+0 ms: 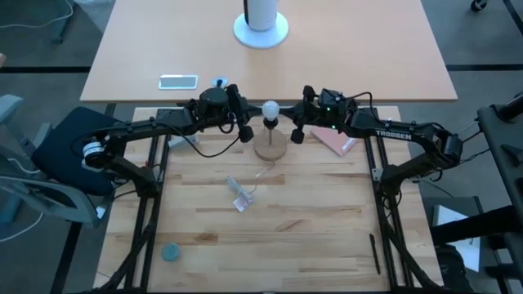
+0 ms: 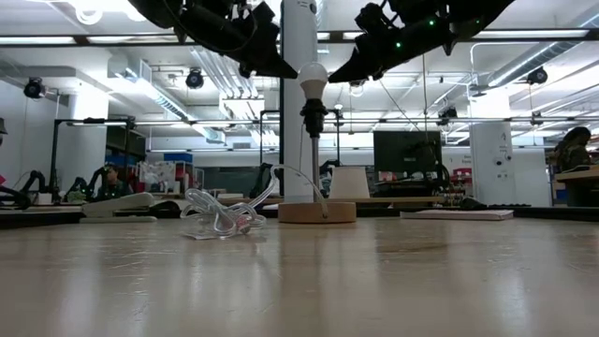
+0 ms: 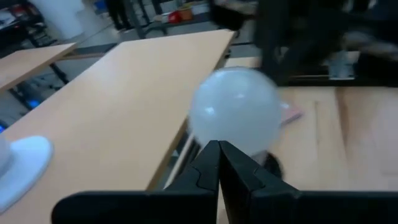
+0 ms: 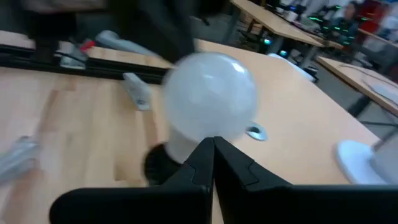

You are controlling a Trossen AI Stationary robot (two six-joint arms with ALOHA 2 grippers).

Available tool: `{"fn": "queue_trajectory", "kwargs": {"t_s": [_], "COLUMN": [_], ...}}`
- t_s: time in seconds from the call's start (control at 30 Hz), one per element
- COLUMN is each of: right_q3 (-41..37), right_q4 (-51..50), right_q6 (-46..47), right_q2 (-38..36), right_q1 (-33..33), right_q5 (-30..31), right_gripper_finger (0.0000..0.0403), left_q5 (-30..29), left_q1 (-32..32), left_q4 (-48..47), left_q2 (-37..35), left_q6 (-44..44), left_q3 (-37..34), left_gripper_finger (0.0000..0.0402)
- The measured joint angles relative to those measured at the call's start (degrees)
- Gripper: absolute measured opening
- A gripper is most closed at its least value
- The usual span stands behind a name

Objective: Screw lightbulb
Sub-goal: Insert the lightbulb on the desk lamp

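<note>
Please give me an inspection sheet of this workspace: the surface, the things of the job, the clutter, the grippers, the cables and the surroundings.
Surface: wooden table, bare at the front.
Job's things: lightbulb upright in the black socket above the round wooden stand.
Clutter: coiled clear cable; small blue-grey disc; pink pad.
Grippers: left gripper and right gripper, both shut, flank the bulb without holding it.
Cables: thin lead curving to the stand.
Surroundings: second table with a white lamp base and a phone.

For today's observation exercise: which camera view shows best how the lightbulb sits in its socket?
The low view: the lightbulb stands upright in profile on the black socket. The high view shows it small and from above; both wrist views show it close, its base partly hidden.
</note>
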Motion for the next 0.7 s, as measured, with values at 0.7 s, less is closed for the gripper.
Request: {"fn": "queue_trajectory", "kwargs": {"t_s": [0.7], "right_q3": [0.0], "right_q4": [0.6], "right_q6": [-1.6], "right_q2": [-0.1], "right_q1": [-1.2], "right_q5": [7.1], "right_gripper_finger": [0.0002], "left_q5": [5.2], "left_q1": [-0.6], "left_q4": [-3.8], "left_q2": [-0.7], "left_q6": [-0.1], "left_q3": [0.0], "left_gripper_finger": [0.0]}}
